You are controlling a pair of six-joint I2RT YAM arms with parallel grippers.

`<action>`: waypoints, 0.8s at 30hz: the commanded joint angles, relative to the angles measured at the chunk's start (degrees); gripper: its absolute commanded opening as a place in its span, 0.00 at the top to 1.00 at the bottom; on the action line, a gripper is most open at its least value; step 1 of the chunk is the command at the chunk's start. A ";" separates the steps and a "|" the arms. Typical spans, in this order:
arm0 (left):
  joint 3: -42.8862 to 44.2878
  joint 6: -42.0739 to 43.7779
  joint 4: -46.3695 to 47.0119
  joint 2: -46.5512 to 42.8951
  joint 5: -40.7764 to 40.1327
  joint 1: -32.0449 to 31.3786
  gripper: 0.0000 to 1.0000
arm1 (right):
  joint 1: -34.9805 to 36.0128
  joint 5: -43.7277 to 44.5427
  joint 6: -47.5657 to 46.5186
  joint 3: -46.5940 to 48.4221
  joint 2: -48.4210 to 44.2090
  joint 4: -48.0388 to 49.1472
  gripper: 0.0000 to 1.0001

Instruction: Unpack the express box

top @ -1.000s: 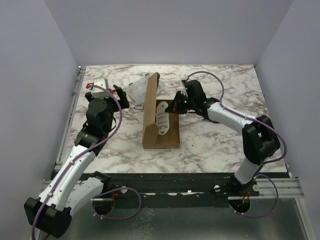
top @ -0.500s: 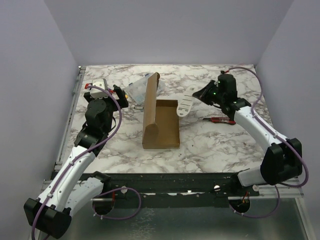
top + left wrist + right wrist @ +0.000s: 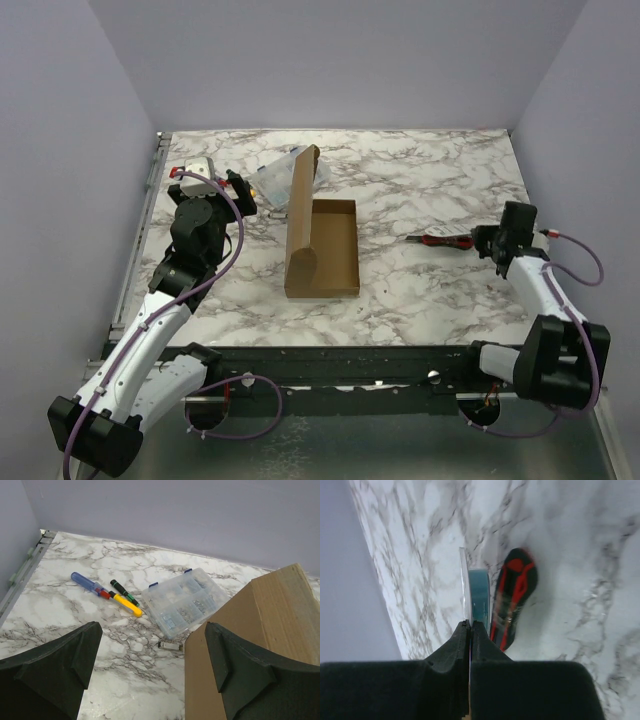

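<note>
The express box (image 3: 335,250) lies open in the middle of the table, its lid (image 3: 300,210) standing up along the left side and its tray showing bare cardboard. The lid fills the lower right of the left wrist view (image 3: 260,645). My left gripper (image 3: 243,192) is open and empty, just left of the lid, also seen in its wrist view (image 3: 152,635). My right gripper (image 3: 497,243) is low at the table's right side. In its wrist view it (image 3: 470,625) is shut on a thin white and teal card (image 3: 466,590), seen edge-on.
A red and black hand tool (image 3: 440,240) lies just left of the right gripper (image 3: 512,597). A clear plastic compartment case (image 3: 182,601) lies behind the lid, with blue (image 3: 87,584), yellow (image 3: 125,604) and green (image 3: 125,591) screwdrivers and a small metal part (image 3: 170,645).
My right arm lifted the white card out of the box, carried it right and lowered it beside the red and black tool. The left arm has not moved.
</note>
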 commanded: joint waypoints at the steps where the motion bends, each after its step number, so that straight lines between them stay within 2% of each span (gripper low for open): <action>1: -0.73 0.46 1.14 -0.74 -0.44 -0.07 0.07 | -2.07 15.95 10.38 -5.09 -10.12 -5.21 1.00; 5: -0.51 0.35 1.17 -0.72 0.10 -0.25 0.07 | -2.59 28.71 8.01 -5.69 -14.91 -10.56 1.00; 9: -0.37 0.30 1.18 -0.40 -0.20 -0.65 0.07 | -3.19 33.43 3.89 -2.81 -14.72 -19.61 1.00; 17: -0.54 0.34 1.18 -0.38 0.34 -1.31 0.07 | -3.19 37.35 2.45 12.98 -3.37 -50.88 1.00; 24: -0.25 1.17 1.11 0.14 -0.67 -3.44 0.07 | -3.19 41.73 6.02 17.68 6.41 -65.76 1.00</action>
